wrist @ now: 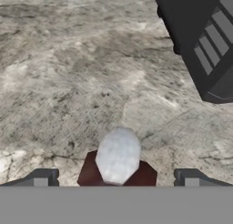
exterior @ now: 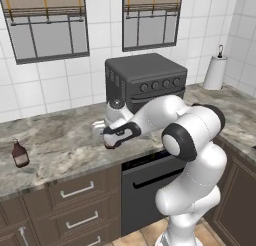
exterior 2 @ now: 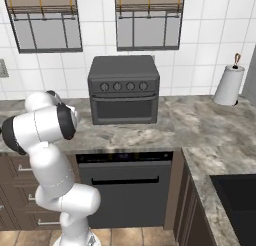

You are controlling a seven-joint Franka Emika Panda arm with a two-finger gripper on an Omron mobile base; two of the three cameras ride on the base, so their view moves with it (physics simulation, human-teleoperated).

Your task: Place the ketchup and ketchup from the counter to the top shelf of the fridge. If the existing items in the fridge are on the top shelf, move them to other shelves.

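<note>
The pincer [wrist: 116, 180] is held wide apart above one ketchup bottle [wrist: 117, 166], its cap seen between the tips; bare desk [wrist: 68, 73] lies beyond, the oven [wrist: 205, 41] corner near. The second ketchup bottle [exterior: 20, 154] stands well apart by the desk's front edge.

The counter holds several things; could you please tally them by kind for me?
Ketchup bottles: 2 (one far left, one near the oven)
Oven: 1
Paper towel roll: 1
Total: 4
</note>
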